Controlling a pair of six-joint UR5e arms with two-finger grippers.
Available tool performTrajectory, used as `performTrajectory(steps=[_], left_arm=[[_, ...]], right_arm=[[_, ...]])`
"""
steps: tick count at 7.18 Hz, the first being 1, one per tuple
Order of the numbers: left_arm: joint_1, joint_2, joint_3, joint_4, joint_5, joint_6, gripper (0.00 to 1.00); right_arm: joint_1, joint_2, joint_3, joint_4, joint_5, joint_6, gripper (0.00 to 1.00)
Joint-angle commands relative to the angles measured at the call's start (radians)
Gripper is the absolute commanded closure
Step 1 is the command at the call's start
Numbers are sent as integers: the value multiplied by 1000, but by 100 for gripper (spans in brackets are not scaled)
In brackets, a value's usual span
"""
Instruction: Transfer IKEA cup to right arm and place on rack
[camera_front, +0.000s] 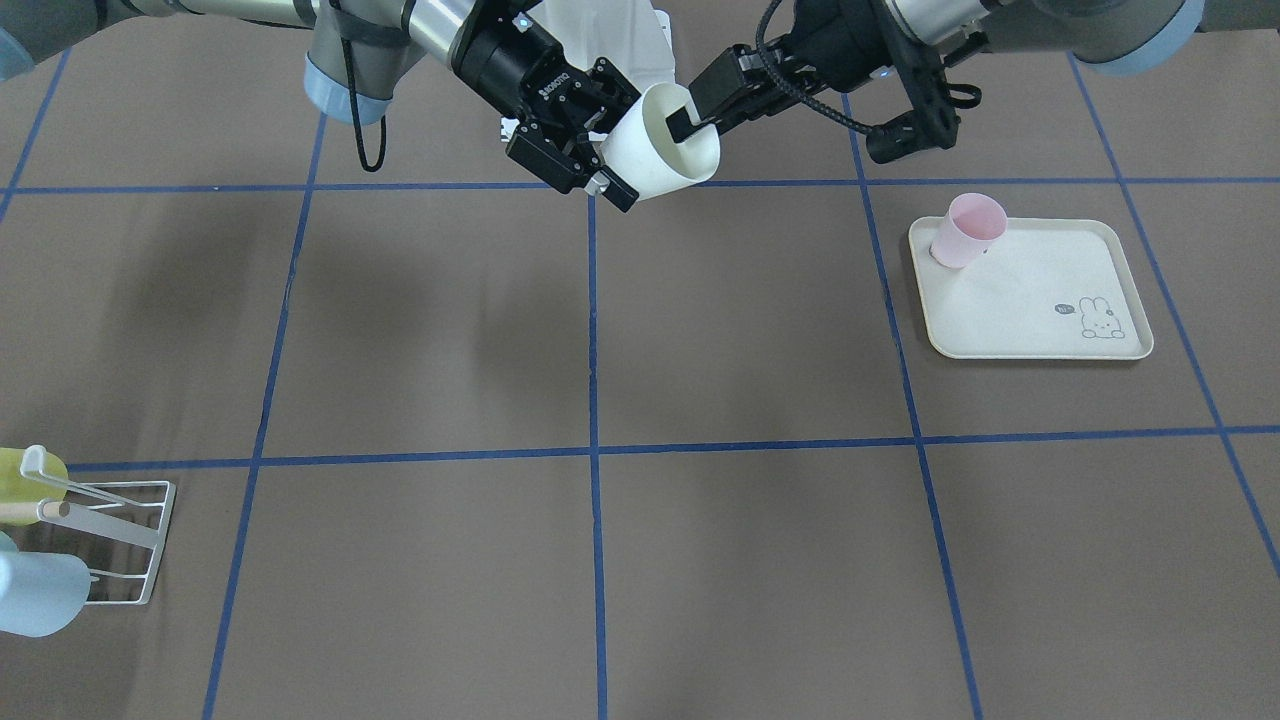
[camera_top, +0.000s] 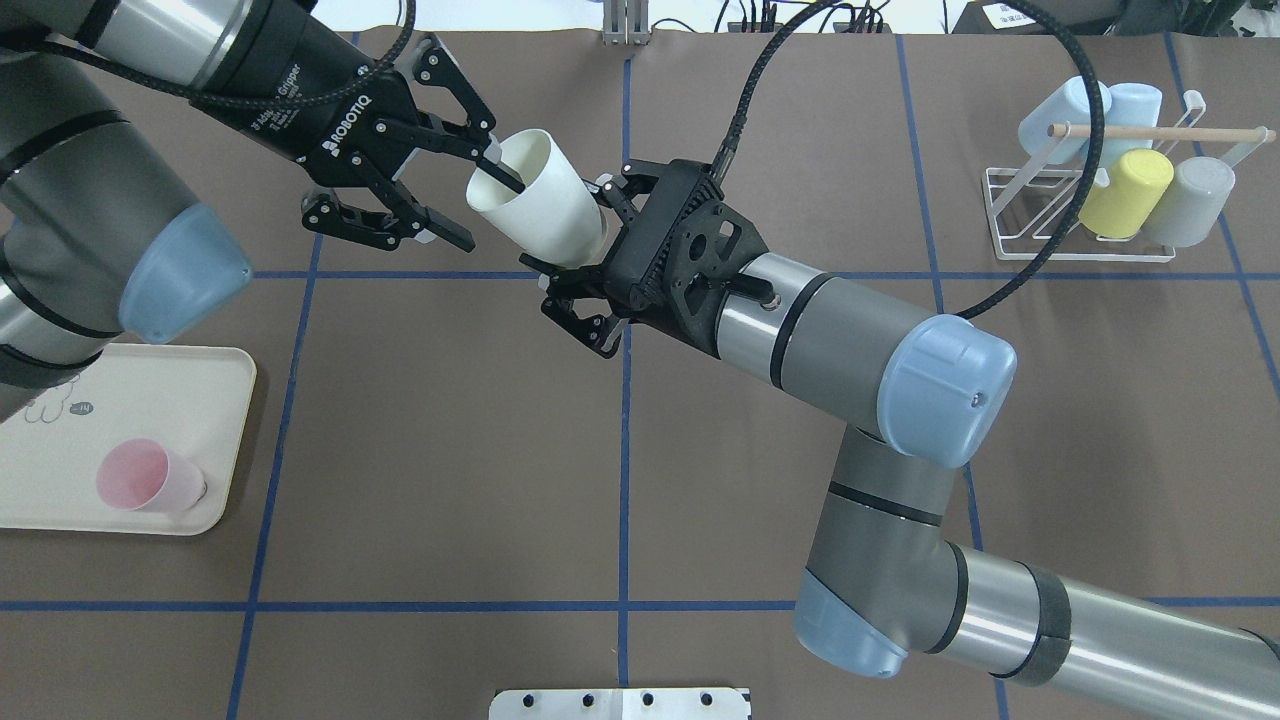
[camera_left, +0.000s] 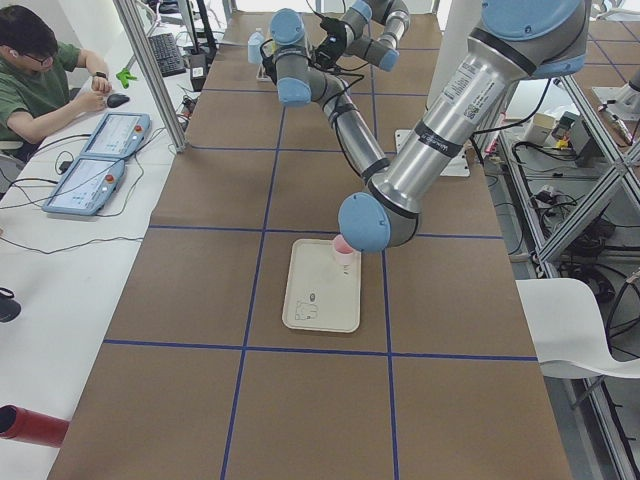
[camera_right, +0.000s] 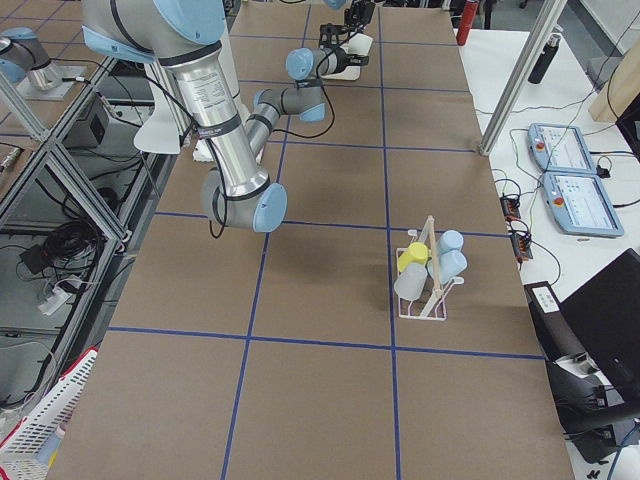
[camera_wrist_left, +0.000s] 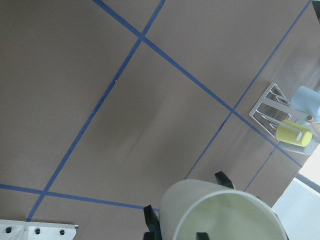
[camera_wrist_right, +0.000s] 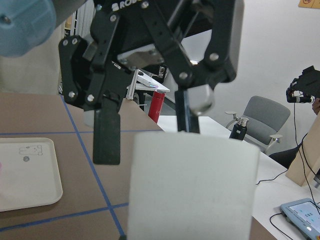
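The white IKEA cup (camera_top: 535, 205) hangs tilted above the far middle of the table, between both arms. My right gripper (camera_top: 585, 235), on the right arm (camera_top: 850, 340), is shut on the cup's lower body; its fingers (camera_front: 612, 185) clasp the cup from both sides. At the cup's mouth my left gripper (camera_top: 478, 205) stands open. One of its fingers (camera_top: 497, 168) reaches inside the rim, and the other (camera_wrist_right: 107, 137) is well clear of the wall. The white wire rack (camera_top: 1080, 250), with its wooden rod, stands at the far right and holds blue, yellow and grey cups.
A cream bunny tray (camera_top: 150, 400) lies on my left side with a pink cup (camera_top: 140, 478) on it. Blue tape lines grid the brown table. A person (camera_left: 45, 75) sits at a side bench with two teach pendants (camera_left: 100, 160).
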Motion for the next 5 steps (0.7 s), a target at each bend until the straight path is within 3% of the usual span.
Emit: performTrajectory(steps=[1,2,4,5], left_arm=[[-41,7,0,0,-11,36,0],[-59,13,-2,1,-12,50,0],[-100,120,-2,10,-12,252,0],[-125,166,3,13,-8,350,0]], right_arm=[[3,-1,73,-183,7,-1,47],[10,-1,135,-314,8,-1,49],[53,0,190,-534,10,-36,50],[84,2,245,-716,10,-60,58]])
